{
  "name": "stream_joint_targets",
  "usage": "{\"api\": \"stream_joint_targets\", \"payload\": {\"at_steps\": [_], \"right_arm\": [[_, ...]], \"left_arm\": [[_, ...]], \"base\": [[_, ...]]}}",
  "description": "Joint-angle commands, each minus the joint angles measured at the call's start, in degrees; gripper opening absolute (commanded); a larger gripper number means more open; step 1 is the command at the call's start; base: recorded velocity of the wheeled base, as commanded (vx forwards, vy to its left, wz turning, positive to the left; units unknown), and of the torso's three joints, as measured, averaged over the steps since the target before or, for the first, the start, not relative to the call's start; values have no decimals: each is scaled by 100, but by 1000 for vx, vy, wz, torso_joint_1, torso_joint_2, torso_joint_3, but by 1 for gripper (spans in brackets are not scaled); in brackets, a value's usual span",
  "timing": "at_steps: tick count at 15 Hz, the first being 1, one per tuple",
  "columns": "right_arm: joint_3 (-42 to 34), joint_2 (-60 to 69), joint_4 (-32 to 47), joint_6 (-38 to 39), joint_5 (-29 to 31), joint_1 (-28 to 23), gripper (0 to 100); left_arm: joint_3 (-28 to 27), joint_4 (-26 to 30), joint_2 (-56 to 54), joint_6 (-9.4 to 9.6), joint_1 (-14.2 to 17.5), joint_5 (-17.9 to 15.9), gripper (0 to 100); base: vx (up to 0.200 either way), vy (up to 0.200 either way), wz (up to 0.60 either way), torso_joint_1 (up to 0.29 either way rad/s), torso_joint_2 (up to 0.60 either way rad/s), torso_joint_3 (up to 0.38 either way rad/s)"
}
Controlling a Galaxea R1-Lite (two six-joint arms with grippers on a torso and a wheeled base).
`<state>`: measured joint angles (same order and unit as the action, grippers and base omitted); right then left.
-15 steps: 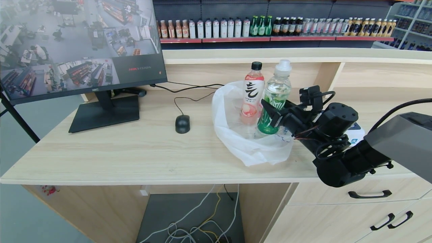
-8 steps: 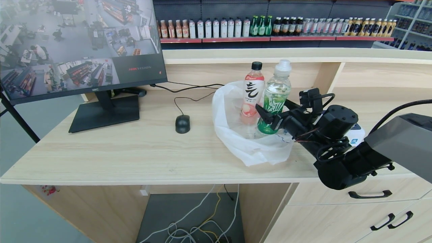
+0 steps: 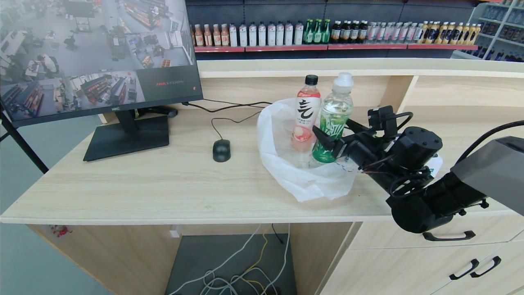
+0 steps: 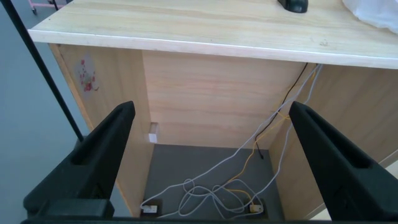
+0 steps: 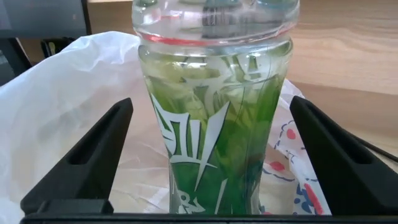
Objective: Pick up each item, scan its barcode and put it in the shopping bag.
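The green-labelled bottle (image 3: 333, 123), marked with white brush characters, stood in the white shopping bag (image 3: 282, 164) beside a pink bottle (image 3: 305, 119) bearing one large black character. The right gripper (image 3: 326, 142) gaped wide astride the green-labelled bottle, its arm drawn slightly back since earlier. The left gripper (image 4: 210, 107) hung wide apart below the counter (image 4: 186, 28).

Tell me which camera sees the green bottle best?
The right wrist view: the green bottle sits close up inside the open right pincer, its label plain. The head view shows it whole, upright in the white bag beside the pink bottle. The left wrist view looks under the counter.
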<state>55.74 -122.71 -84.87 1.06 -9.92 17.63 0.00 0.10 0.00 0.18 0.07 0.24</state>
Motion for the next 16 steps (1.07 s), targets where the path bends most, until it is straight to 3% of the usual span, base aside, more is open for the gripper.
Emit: {"api": "stream_joint_targets", "payload": {"at_steps": [1, 5, 12, 16], "right_arm": [[-230, 353, -21, -1, -1, 4, 100], [-1267, 1373, -82, -1, -10, 13, 100], [-4255, 4080, -3, -9, -36, -102, 100], [-5398, 4959, 102, -18, -27, -198, 100]], "left_arm": [[0, -1, 0, -1, 1, 2, 100], [0, -1, 0, -1, 1, 2, 100], [0, -1, 0, -1, 1, 2, 100], [0, -1, 0, -1, 1, 2, 100]], "base": [[0, 0, 0, 0, 0, 0], [0, 0, 0, 0, 0, 0], [0, 0, 0, 0, 0, 0], [0, 0, 0, 0, 0, 0]]}}
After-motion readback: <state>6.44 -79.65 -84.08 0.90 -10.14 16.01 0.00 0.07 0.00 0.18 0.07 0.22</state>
